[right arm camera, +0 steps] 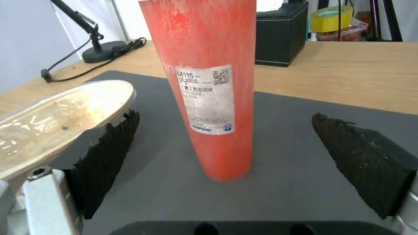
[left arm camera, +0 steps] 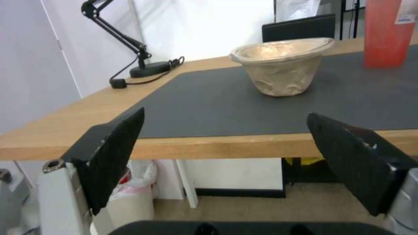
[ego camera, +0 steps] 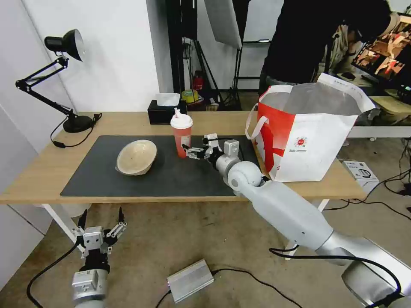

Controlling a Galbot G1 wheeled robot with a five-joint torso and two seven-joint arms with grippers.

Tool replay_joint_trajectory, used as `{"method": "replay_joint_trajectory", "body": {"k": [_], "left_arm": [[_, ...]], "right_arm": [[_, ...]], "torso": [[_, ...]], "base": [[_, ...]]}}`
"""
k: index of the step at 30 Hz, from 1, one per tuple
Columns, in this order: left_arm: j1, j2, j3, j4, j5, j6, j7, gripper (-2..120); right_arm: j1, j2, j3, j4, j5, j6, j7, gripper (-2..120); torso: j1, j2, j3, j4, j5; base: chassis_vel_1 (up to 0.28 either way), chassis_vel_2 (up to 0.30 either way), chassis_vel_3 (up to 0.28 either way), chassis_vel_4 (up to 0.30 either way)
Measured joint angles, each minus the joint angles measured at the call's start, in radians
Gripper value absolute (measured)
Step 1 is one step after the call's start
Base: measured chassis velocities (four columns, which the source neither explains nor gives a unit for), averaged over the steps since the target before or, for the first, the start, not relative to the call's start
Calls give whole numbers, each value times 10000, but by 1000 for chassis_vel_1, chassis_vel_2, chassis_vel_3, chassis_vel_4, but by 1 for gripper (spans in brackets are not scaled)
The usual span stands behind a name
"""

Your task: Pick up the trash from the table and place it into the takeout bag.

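So the red cup [ego camera: 181, 136] stood upright on the dark mat [ego camera: 171, 179] of the worktop [ego camera: 38, 171], long axis vertical, and the right gripper [ego camera: 189, 152] sat just beside it on the takeout bag [ego camera: 306, 132] side, fingers spread wide and level with the lower half. Right arm was clearly nearer. The left gripper [ego camera: 102, 220] hung spread below the worktop edge, and the beige bowl [ego camera: 137, 156] lay near the cup.

Bright, even indoor light. Soft shadows lie under the bowl [ego camera: 136, 157] and cup [ego camera: 181, 133] on the mat [ego camera: 162, 175]. Both wrist views look soft and slightly blurred.
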State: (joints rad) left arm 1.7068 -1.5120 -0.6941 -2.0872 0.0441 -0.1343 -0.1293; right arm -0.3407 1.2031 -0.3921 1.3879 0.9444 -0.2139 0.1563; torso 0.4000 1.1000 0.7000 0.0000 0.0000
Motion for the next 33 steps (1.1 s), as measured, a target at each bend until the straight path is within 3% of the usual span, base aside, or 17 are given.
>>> {"method": "replay_joint_trajectory", "body": {"k": [22, 33], "left_arm": [[-22, 3, 0, 32, -20, -8, 0, 100], [44, -14, -13, 51, -21, -199, 0, 100]], "right_arm": [[661, 805, -360, -1697, -372, 357, -445, 100], [726, 1083, -488, -1865, -437, 415, -478, 100]], "torso": [[1, 0, 0, 0, -1], [0, 0, 0, 0, -1]], "base": [[0, 0, 0, 0], [0, 0, 0, 0]]}}
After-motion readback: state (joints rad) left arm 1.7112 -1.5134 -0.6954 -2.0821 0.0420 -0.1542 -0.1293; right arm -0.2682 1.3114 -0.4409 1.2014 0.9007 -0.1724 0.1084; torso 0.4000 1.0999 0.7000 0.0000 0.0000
